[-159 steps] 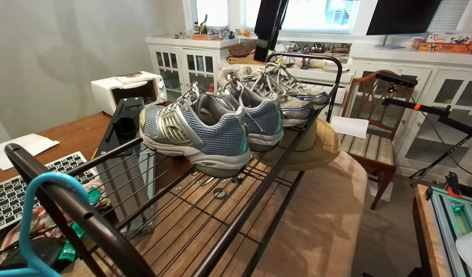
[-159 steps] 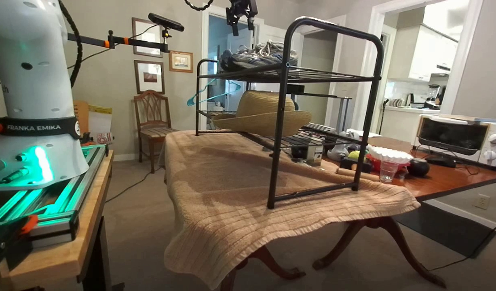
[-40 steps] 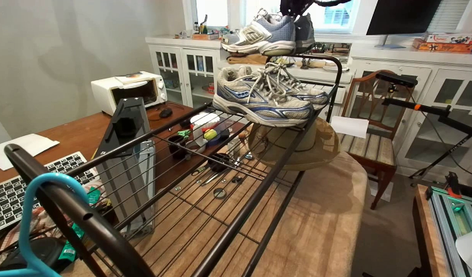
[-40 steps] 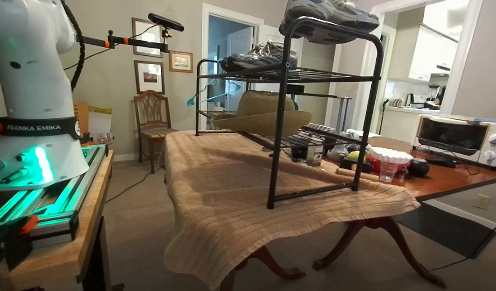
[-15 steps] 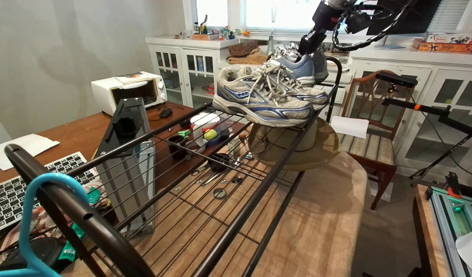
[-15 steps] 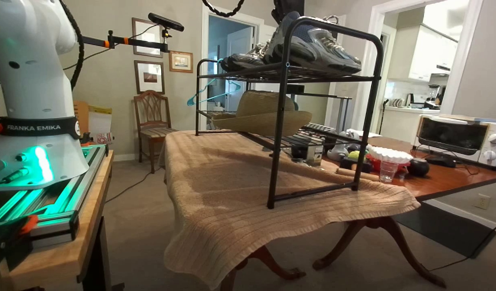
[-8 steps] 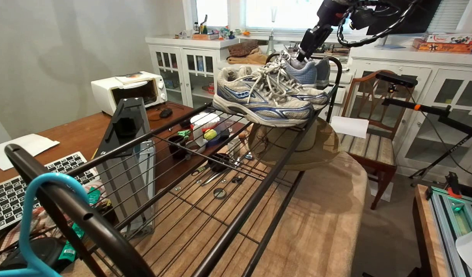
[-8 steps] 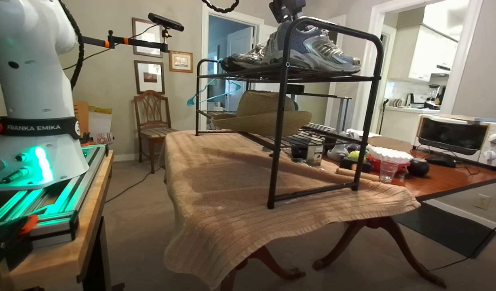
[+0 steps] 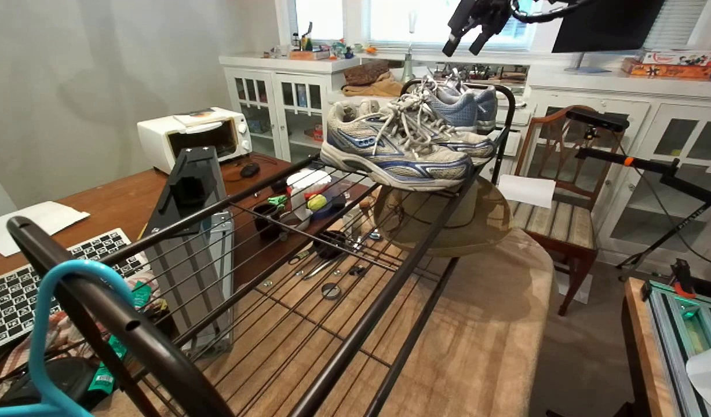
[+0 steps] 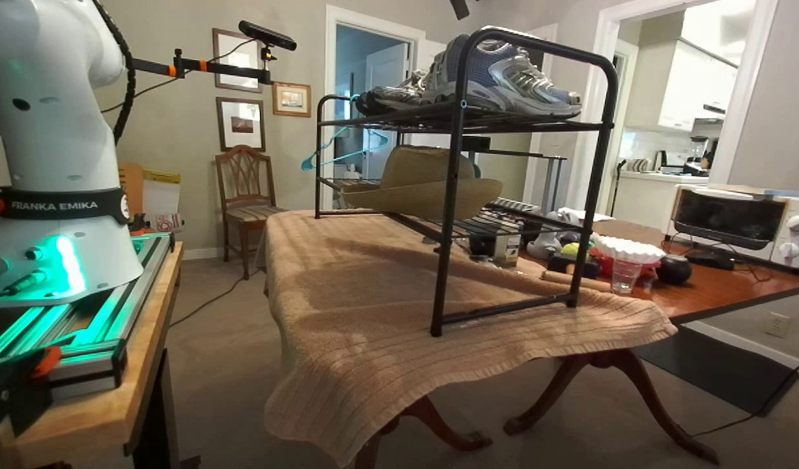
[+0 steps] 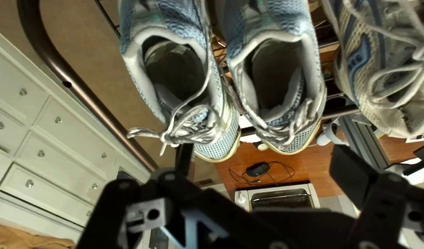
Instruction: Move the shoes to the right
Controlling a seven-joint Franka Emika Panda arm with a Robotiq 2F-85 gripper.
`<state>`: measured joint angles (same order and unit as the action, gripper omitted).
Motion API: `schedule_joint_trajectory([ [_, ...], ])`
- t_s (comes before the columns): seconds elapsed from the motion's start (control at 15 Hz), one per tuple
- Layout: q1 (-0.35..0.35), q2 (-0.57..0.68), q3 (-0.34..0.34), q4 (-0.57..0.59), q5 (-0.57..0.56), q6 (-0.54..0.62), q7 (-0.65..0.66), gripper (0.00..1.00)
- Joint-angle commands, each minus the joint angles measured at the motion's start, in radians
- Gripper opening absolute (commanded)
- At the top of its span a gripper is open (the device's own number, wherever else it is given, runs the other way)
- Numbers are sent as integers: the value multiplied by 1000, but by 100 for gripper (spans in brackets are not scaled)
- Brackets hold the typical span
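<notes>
Overhead, claw (image 9: 463,47) hangs spread wide; blue-grey sneakers (image 9: 458,108) sit atop rack (image 10: 452,195), beside beige pair (image 9: 398,160).

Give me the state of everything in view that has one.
Black two-fingered gripper: open, holding nothing.
Blue-grey and silver mesh sneakers: soles down on the upper shelf of the dark metal rack, ungripped.
Beige sneakers with blue trim: soles down on that shelf, alongside.
Tan straw hat: crown up, beneath that shelf.
Turquoise plastic hanger: hooked over the rack's end rail.
White toaster oven: shut.
Strip light on the white robot base: lit green.
</notes>
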<state>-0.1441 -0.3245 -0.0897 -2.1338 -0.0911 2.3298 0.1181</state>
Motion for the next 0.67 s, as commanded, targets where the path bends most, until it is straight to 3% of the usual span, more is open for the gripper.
schedule_joint_trajectory([
  [0.0,-9,-10,32,64,-26,-138,74,100],
  [0.33,-4,-30,57,103,-84,-219,91,100],
  [0.6,4,-24,47,99,-76,-182,79,100],
])
